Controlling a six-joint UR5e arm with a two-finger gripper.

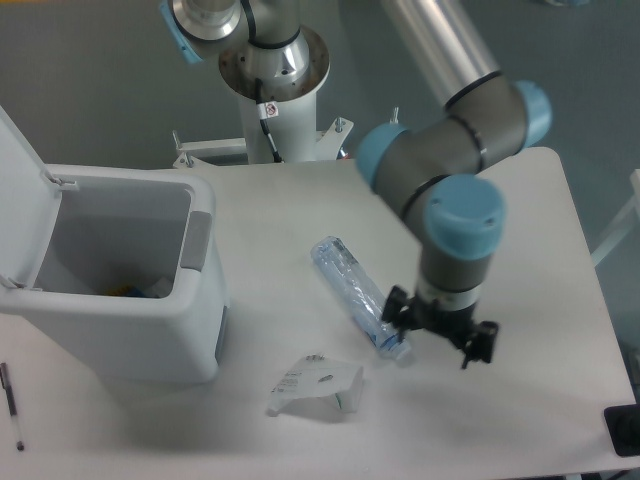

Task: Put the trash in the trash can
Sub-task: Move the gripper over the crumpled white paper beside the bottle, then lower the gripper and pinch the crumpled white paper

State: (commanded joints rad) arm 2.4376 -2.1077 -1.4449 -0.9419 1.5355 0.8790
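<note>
Bottle: clear, ribbed, pale blue tint, lying on its side on the white table, near the middle. It runs on a diagonal, base toward the upper left, cap end toward the lower right.
Packet: small, flat, white and clear with a printed label, lying on the table just below the bottle and apart from it, nearer the front edge.
Trash can: large, boxy and white, at the left side of the table, well apart from the bottle. Its hinged lid is swung up and back on the left, so the opening faces up. A grey panel sits on the side that faces the bottle. Something small, yellow and blue, lies at the bottom inside.
Gripper: black, pointing down, just beside the bottle's cap end on its right. Its fingers stand wide open, and nothing is seen held in it.
Arm: grey with blue joint caps, reaching over the right half of the table above the gripper.
Pen: thin, black, at the far left front edge, beside the trash can.
</note>
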